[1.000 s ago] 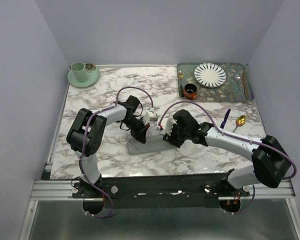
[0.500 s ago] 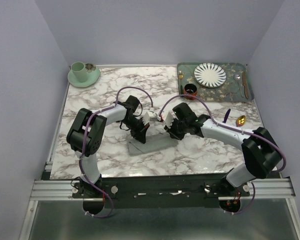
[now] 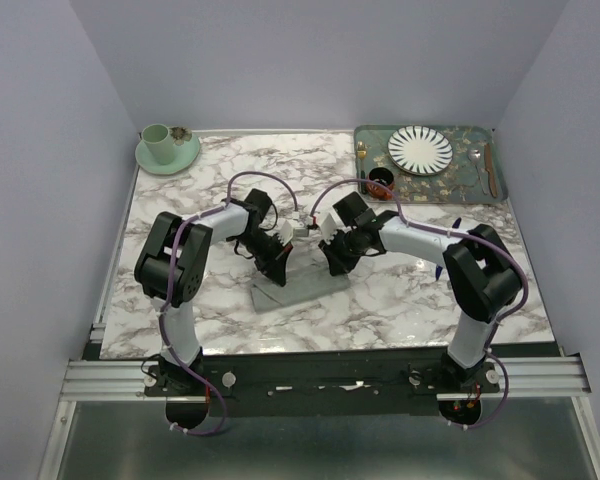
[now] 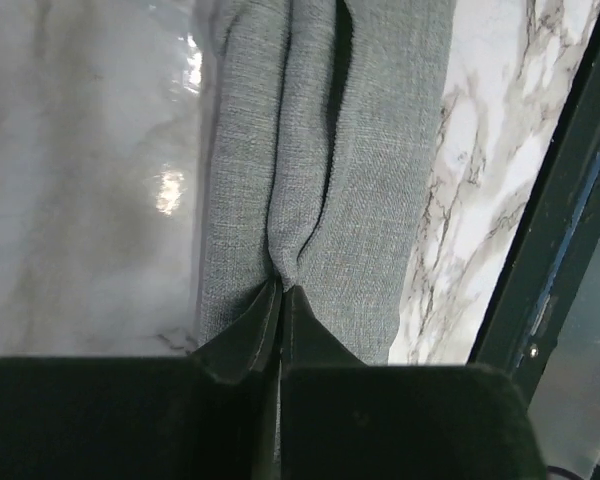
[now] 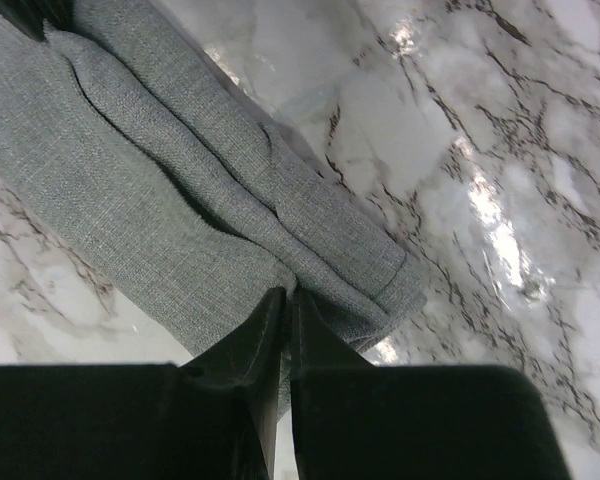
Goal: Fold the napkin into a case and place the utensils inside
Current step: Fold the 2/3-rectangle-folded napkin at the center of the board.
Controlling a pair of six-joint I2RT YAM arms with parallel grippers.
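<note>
- Left gripper (image 4: 282, 290): fingers pinched tight on a fold of the napkin (image 4: 320, 150).
- Napkin: folded into a long strip, lying mid-table (image 3: 180, 190) between both grippers.
- Right gripper (image 5: 285, 297): fingers nipped together on a fold near the napkin's right end.

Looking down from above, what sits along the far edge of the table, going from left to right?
A green cup → gold fork → striped plate → spoon → knife.
</note>
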